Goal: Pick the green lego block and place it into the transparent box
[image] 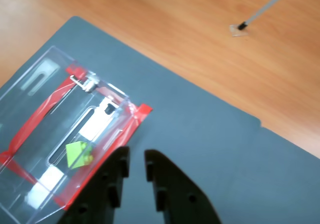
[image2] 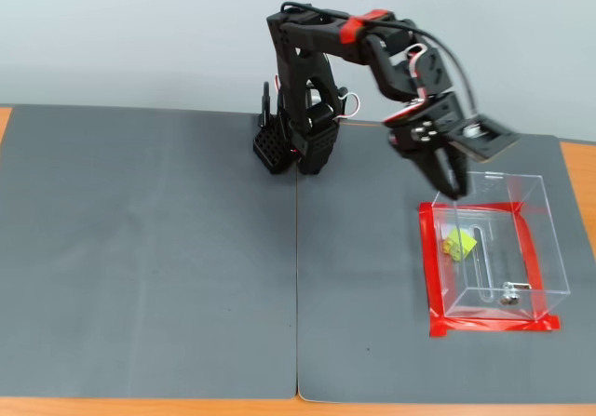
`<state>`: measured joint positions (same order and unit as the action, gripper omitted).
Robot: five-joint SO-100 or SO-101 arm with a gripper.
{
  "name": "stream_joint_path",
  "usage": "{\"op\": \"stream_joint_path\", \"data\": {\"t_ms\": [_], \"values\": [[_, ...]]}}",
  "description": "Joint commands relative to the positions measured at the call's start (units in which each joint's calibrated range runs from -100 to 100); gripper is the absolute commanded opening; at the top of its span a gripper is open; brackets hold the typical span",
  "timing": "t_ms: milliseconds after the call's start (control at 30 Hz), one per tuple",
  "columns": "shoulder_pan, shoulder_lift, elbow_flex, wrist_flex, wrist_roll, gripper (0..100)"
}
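One small lime-green square plastic lego block (image2: 460, 242) sits inside the clear plastic rectangular box (image2: 545, 248), on its base near the wall closest to the arm, tilted in the wrist view (image: 78, 154). Red tape (image2: 494, 325) frames the box's foot on the dark grey mat (image2: 149, 248) covering the table. Black two-finger end effector (image: 136, 165) hovers just above that wall, fingers parted by a narrow gap, holding nothing.

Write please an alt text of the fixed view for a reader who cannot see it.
A green lego block lies inside the transparent box, which is outlined in red tape on a grey mat. The black robot arm's empty gripper hangs over the box's rear left edge.
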<state>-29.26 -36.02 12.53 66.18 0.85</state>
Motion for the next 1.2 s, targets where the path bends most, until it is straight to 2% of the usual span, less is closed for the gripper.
{"op": "stream_joint_path", "data": {"t_ms": [0, 300, 533, 1000, 1167], "values": [[5.72, -7.34, 1.81, 1.19, 0.32, 4], [19.74, -21.42, 11.94, 1.19, -0.15, 4], [29.96, -36.25, 26.87, 1.19, 0.21, 4], [31.08, -59.99, 53.46, 0.40, 0.27, 4], [29.82, -63.30, 61.60, 0.32, 0.32, 4]]}}
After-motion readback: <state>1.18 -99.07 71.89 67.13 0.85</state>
